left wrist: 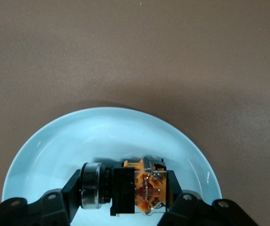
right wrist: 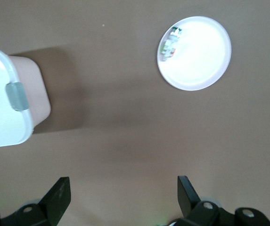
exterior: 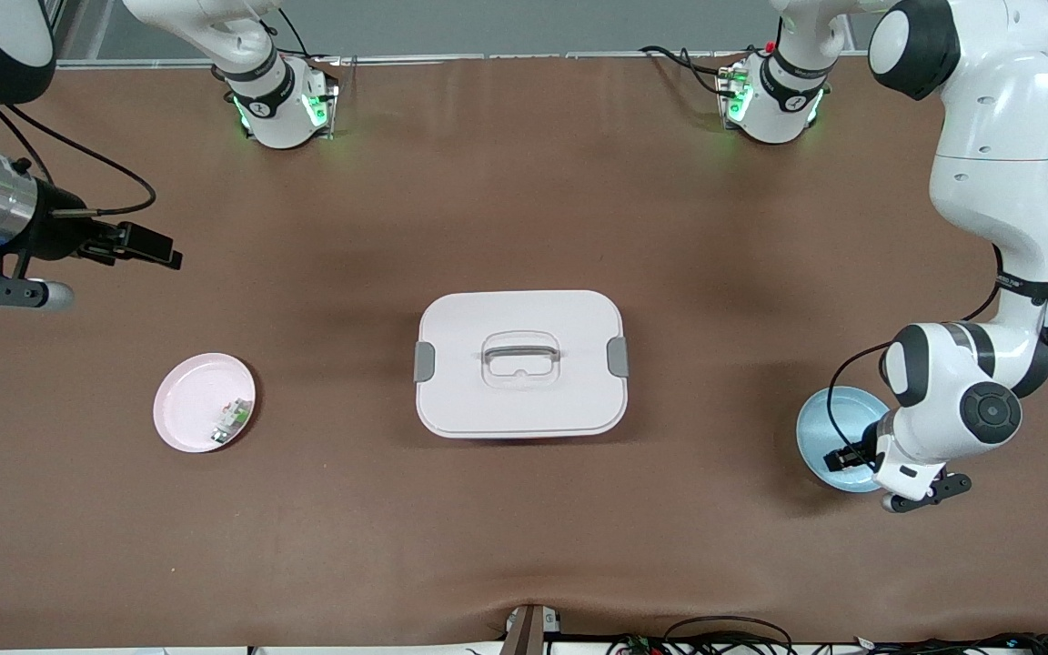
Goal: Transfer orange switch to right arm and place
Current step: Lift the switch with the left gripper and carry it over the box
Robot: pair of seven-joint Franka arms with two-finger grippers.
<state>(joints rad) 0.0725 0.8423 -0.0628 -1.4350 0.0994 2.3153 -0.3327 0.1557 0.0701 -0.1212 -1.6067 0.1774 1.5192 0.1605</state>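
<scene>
The orange switch [left wrist: 125, 190], a black block with an orange centre and a silver ring at one end, lies low in a light blue plate [left wrist: 102, 132]. My left gripper [left wrist: 124, 193] is shut on it, one finger at each end. In the front view the left gripper [exterior: 847, 458] is down at the blue plate [exterior: 817, 428] at the left arm's end of the table. My right gripper [exterior: 165, 253] is open and empty, held above bare table at the right arm's end; its fingers [right wrist: 59, 193] stand wide apart.
A pink plate [exterior: 187, 400] holding a small white-and-green part [exterior: 231, 420] sits near the right arm's end; it also shows in the right wrist view [right wrist: 200, 56]. A white lidded box [exterior: 520, 364] with grey clasps stands in the table's middle.
</scene>
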